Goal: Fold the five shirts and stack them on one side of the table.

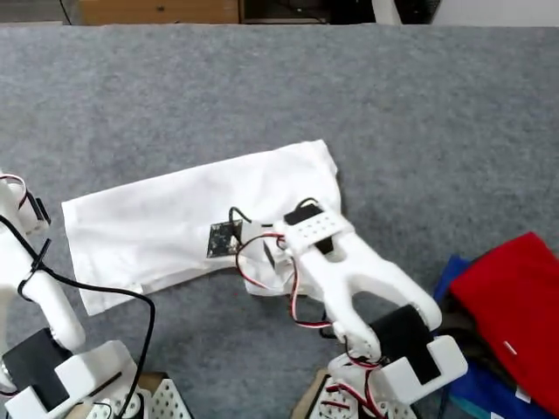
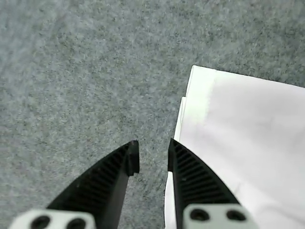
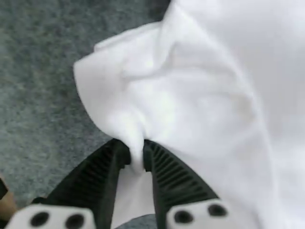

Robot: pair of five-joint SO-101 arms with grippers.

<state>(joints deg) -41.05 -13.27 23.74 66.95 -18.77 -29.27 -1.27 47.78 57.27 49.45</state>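
A white shirt (image 1: 201, 218) lies spread and partly folded across the middle of the grey table (image 1: 419, 113). My right gripper (image 3: 137, 160) is shut on a bunched fold of the white shirt (image 3: 200, 86) at its near edge. The right arm (image 1: 349, 266) comes in from the front, and its wrist covers that edge. My left gripper (image 2: 152, 157) hovers over bare grey cloth just beside a corner of the white shirt (image 2: 248, 138). Its fingers are slightly open with nothing between them. The left arm (image 1: 22, 209) stands at the table's far left.
A red shirt (image 1: 511, 305) lies in a heap at the front right, on top of blue cloth (image 1: 456, 269) and darker cloth. Both arm bases sit along the front edge. The far third of the table is bare grey.
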